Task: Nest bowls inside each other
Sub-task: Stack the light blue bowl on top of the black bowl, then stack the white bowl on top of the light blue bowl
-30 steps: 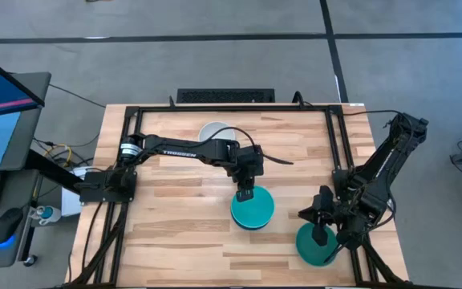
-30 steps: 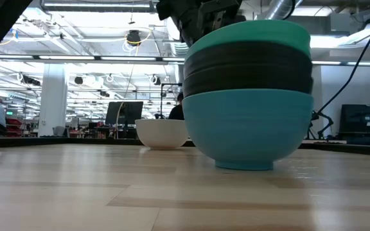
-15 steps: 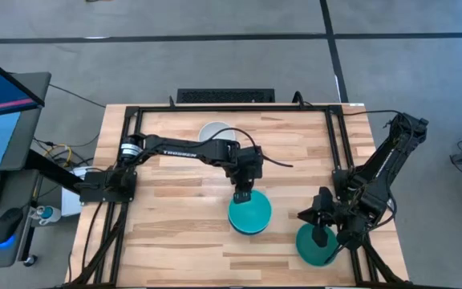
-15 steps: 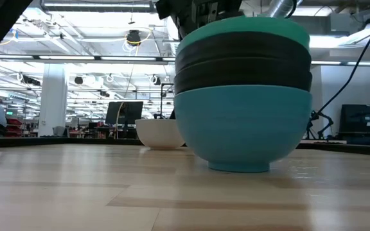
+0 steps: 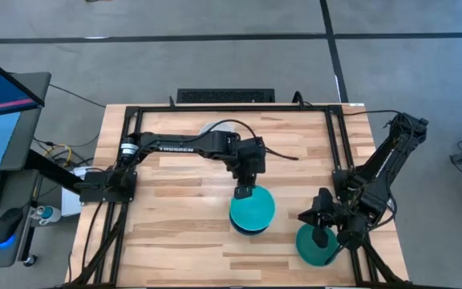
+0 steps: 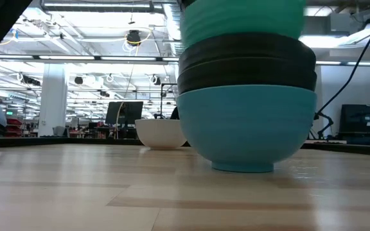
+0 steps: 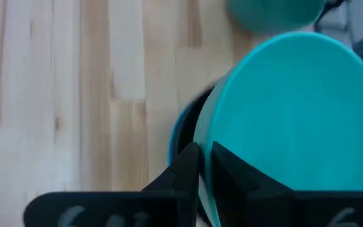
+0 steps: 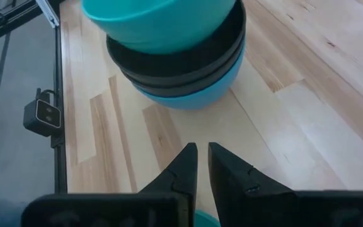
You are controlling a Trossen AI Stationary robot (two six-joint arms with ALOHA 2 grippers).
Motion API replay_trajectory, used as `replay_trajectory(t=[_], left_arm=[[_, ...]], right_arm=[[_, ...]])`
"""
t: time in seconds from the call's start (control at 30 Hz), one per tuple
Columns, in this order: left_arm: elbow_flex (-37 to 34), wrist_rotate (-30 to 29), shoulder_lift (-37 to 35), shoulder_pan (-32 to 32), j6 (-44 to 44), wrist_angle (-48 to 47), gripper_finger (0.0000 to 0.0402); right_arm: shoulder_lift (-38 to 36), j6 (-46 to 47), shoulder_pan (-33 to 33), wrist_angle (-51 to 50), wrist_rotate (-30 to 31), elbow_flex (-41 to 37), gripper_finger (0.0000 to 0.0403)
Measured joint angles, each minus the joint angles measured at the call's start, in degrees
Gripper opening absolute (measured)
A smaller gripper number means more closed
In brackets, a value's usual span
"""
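Observation:
Near the table's middle stands a stack: a light blue bowl [image 6: 246, 131] at the bottom and two black bowls [image 6: 246, 64] in it. Above them is another light blue bowl [image 5: 253, 210], with my left gripper [image 5: 245, 191] shut on it. A white bowl [image 6: 161, 133] rests on its base farther back, partly under the left arm. A teal green bowl [image 5: 311, 249] sits at the near right. My right gripper [image 8: 201, 151] hovers above it, slightly open, with a narrow gap between its fingers and nothing in them. My left gripper pinches the top light blue bowl's rim [image 7: 205, 165] on its far side, one finger [image 7: 184, 170] outside the wall and one finger [image 7: 232, 173] inside. The fingers slant down from the table's far side. The bowl is raised and tilted, its underside [image 8: 162, 38] still within the upper black bowl's rim.
Black frame rails [image 5: 337, 144] run along the table's edges and the right arm's base stands at the right. A keyboard [image 5: 224, 96] lies beyond the far edge. Bare wood [image 5: 175, 233] lies at the near left.
My left gripper has risen, keeping its hold on the top light blue bowl. The bowl has come partly up out of the black bowls and tipped, while the three bowls below stay on the table. My right gripper has kept still.

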Motion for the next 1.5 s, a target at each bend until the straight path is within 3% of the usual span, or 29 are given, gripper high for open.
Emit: replay_trajectory(t=[0.17,0.57,0.73,1.0,1.33,1.5], left_arm=[[0.0,-1.9,0.0,0.0,1.8,-3.9,0.0023],[-3.9,0.8,0.0,-1.0,1.7,-0.5,0.0028],[-5.5,3.5,0.0,-1.0,-1.4,4.2,0.0066],[-5.5,1.7,0.0,-0.9,-2.3,3.9,0.0127],[-4.1,2.3,-0.3,0.3,-1.6,2.3,0.0123],[-2.0,6.2,-0.3,1.7,-1.3,1.5,0.0126]], right_arm=[[0.0,0.0,0.0,0.0,0.0,0.0,0.0061],[0.0,0.0,0.0,1.7,-0.1,0.0,0.0061],[0.0,0.0,0.0,2.0,-0.1,0.0,0.0061],[0.0,0.0,0.0,2.9,-0.1,0.0,0.0061],[0.0,0.0,0.0,3.0,-0.1,0.0,0.0061],[0.0,0.0,0.0,3.1,-0.2,0.0,0.0061]])
